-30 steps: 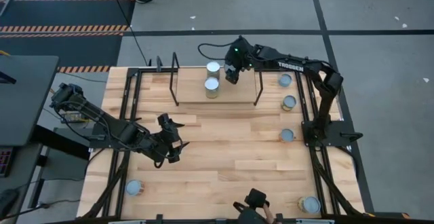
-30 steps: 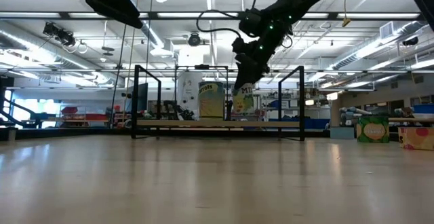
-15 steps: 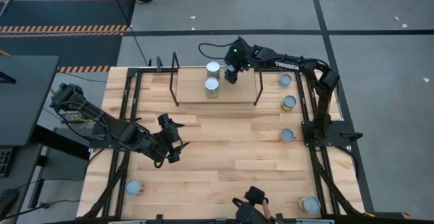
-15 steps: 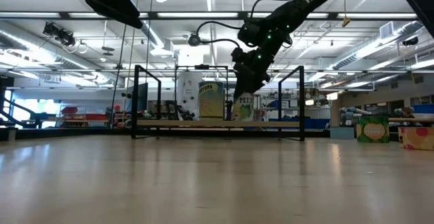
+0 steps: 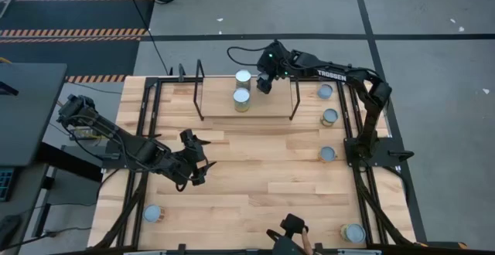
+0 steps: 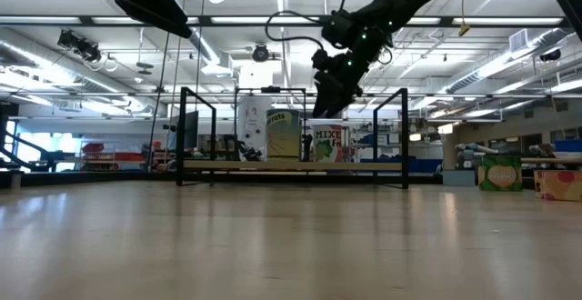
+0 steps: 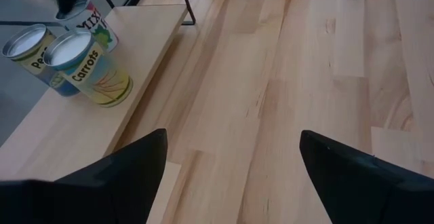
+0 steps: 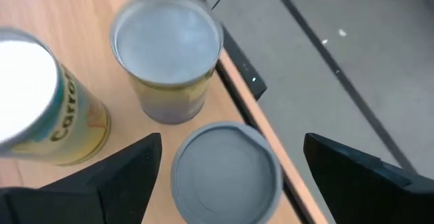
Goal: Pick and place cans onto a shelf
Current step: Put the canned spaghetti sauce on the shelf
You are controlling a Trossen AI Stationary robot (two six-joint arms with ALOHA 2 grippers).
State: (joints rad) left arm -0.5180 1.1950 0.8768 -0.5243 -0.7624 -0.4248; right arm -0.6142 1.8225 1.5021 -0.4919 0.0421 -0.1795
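The right gripper [image 5: 264, 86] was held above the shelf [image 5: 220, 108], just over a can [image 8: 226, 172] that stood free on the board; its fingers [image 8: 108, 183] were spread wide, nothing between them. In the right wrist view that can was seen directly below, close to the shelf's edge, with a second can [image 8: 168, 62] just beyond it and a carrots can [image 8: 41, 108] beside. In the low view the gripper [image 6: 329, 100] was clear of the can tops, so the step in hand was judged to be the withdrawal after a placement.

To do it well, a straight lift was advised until the fingers were well above the can tops, and only then a swing outward; a sideways sweep at that height could have toppled the freshly set can or nudged its neighbours. The black upright post [image 5: 295, 100] of the shelf frame stood near the wrist and was to be avoided too.

Three cans were thus counted on the shelf. Others remained on the tabletop [image 5: 255, 170]: three along the right side [image 5: 329, 117], one at the near right corner [image 5: 353, 232], and one at the near left [image 5: 152, 212]. The nearest of the right-hand row was judged the natural next pick.

The left gripper [image 5: 197, 164] waited over the left-middle of the table, its fingers [image 7: 122, 176] parted and empty.
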